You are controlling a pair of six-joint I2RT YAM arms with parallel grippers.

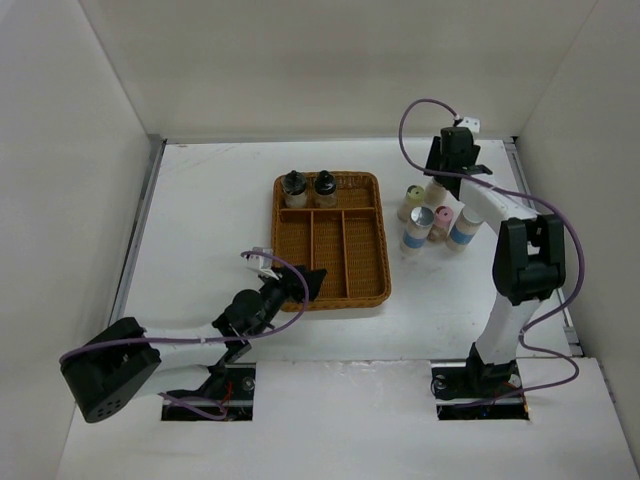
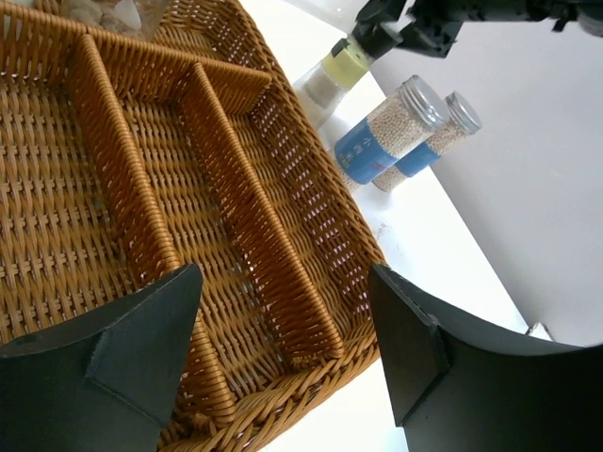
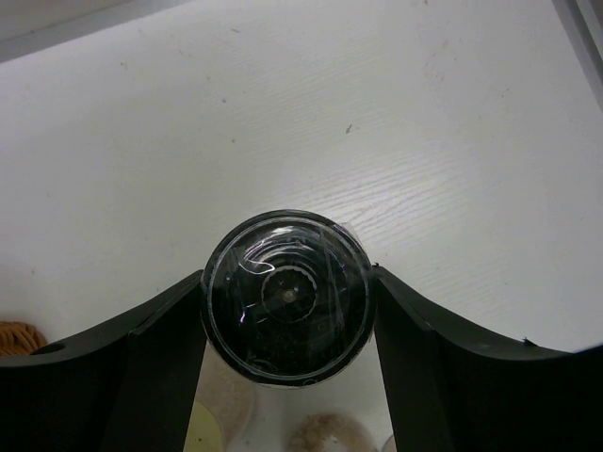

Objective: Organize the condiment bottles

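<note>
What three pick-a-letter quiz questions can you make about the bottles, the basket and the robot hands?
1. Where do the loose bottles stand, relative to the wicker tray? A left; B right; C inside.
2. How many bottles stand in the tray? A two; B none; C five.
3. The left gripper is: A shut on a bottle; B shut on the tray; C open, holding nothing.

Answers: 1 B, they cluster on the table right of the tray. 2 A, two dark-capped bottles stand in its far compartment. 3 C, its fingers are spread apart above the tray.
</note>
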